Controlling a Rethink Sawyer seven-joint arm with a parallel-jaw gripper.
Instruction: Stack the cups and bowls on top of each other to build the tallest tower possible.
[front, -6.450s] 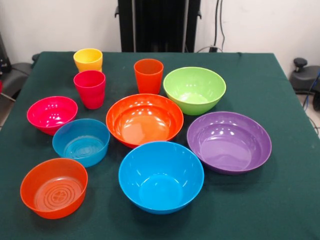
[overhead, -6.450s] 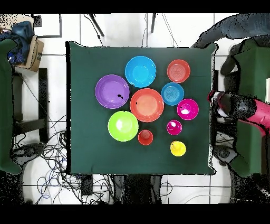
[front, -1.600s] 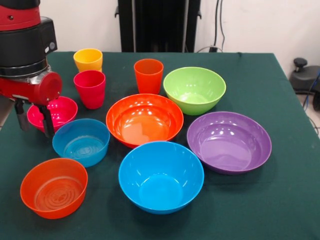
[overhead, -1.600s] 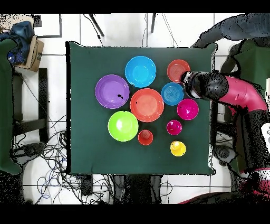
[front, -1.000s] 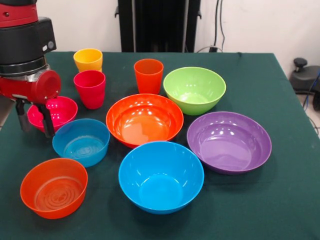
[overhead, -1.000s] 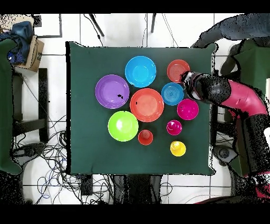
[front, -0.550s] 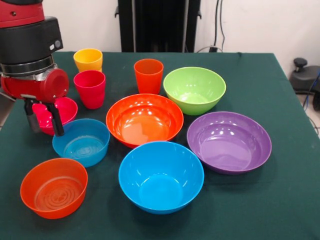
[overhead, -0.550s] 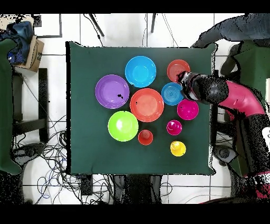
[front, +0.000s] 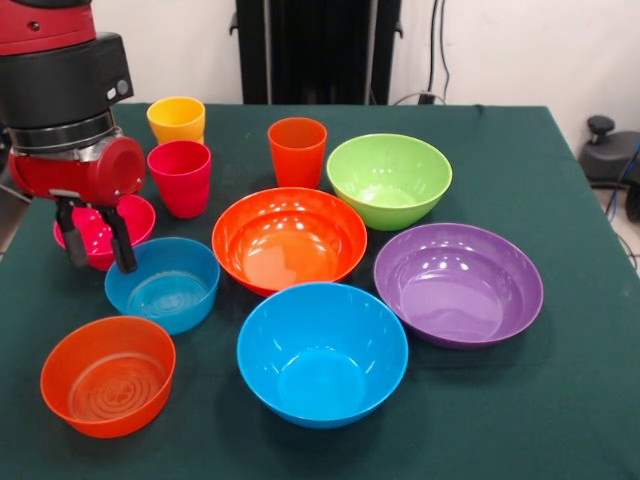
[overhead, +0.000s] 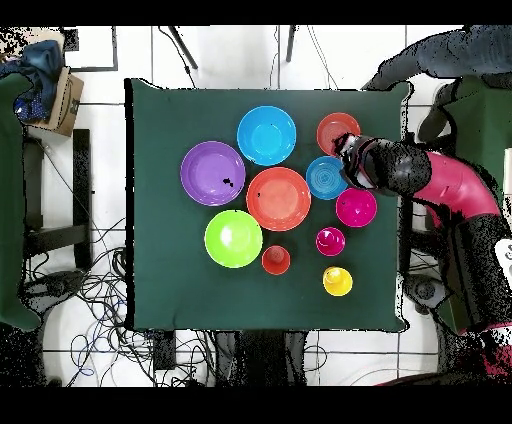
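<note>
All cups and bowls stand apart on the green table; nothing is nested. My gripper (front: 99, 264) is open and empty. It hangs over the gap between the translucent orange bowl and the translucent blue bowl (front: 162, 285), and hides part of the magenta bowl. The translucent orange bowl (front: 107, 375) is at the near left. The large orange bowl (front: 289, 238), blue bowl (front: 322, 352), purple bowl (front: 458, 282) and lime green bowl (front: 389, 178) fill the middle and right. The yellow cup (front: 176, 118), red-pink cup (front: 180, 175) and orange cup (front: 297, 150) stand at the back.
In the overhead view the arm (overhead: 440, 185) reaches in from the right over the table edge (overhead: 404, 200), with the gripper (overhead: 351, 168) between the translucent orange bowl (overhead: 338, 130) and the magenta bowl (overhead: 357, 208). A cardboard box (overhead: 62, 100) sits off the table at the left.
The arm came into view over the table's side. In the last second the gripper moved a little inward. No cup or bowl moved.
</note>
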